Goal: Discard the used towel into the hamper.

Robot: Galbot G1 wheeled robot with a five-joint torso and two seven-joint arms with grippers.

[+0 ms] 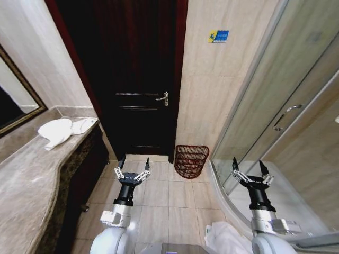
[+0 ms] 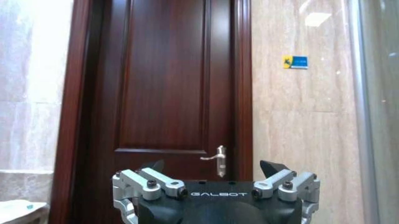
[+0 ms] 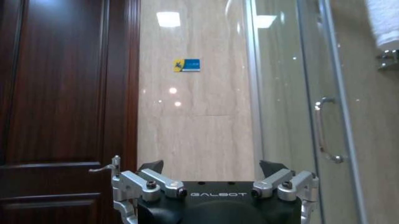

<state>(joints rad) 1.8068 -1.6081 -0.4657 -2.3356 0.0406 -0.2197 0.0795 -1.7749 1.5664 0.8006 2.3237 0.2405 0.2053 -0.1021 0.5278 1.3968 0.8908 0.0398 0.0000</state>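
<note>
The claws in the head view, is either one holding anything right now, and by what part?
Nothing is held. The left claw and right claw are both open and empty above the floor; the towel lies on the counter.

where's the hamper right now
In the head view the hamper stands on the tiled floor against the beige wall, just right of the dark door and left of the glass shower enclosure.

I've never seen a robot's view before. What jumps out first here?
Two open grippers, left and right, are raised over the tiled floor, facing a dark door. A white towel lies crumpled on the stone counter at left. The wire hamper stands against the wall right of the door.
</note>
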